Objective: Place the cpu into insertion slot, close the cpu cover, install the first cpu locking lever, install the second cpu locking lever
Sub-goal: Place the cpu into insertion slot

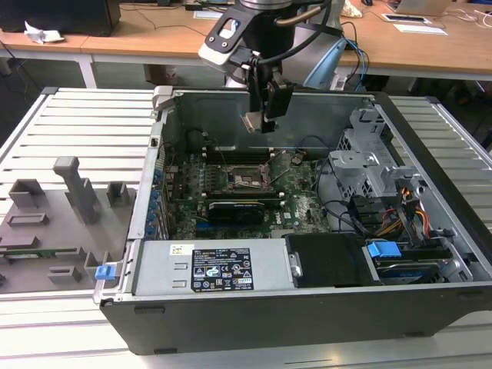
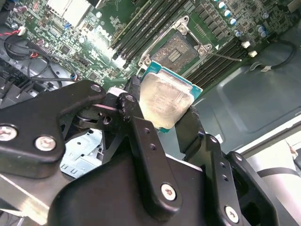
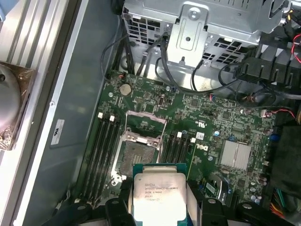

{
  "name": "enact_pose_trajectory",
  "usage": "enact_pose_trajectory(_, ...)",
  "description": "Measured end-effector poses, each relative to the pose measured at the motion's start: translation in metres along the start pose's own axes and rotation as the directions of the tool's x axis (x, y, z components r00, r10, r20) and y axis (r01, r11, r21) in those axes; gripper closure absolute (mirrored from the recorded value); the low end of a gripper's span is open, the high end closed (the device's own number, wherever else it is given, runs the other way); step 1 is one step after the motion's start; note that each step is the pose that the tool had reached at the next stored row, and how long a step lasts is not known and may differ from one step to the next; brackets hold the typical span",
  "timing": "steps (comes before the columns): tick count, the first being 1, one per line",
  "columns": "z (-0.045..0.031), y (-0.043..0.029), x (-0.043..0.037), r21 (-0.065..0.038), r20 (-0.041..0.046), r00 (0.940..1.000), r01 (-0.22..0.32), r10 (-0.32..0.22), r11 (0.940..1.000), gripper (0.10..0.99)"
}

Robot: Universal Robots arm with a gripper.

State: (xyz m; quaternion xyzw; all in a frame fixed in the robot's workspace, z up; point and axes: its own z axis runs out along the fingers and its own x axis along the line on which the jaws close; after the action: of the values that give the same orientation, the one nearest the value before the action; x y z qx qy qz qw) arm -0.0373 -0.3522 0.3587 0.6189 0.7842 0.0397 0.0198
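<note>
Open case (image 1: 158, 181) on a slatted table (image 1: 84, 123). My gripper (image 2: 162, 106), jaws closed on the cpu (image 2: 167, 96) by its edges, hangs above the motherboard (image 1: 296, 207) — uncovered socket (image 1: 247, 177) at six o'clock in the exterior view.

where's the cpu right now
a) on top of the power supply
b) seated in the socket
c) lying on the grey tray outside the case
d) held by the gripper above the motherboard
d: in the second wrist view the gripper clamps the cpu by its edges, up off the board, while the socket beyond it sits empty.
</note>
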Motion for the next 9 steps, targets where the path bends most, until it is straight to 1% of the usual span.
enact_pose_trajectory(9, 0.0010, 0.0002, 0.0014, -0.001, 0.0041, 0.9989, -0.048, 0.048, 0.9989, 0.549)
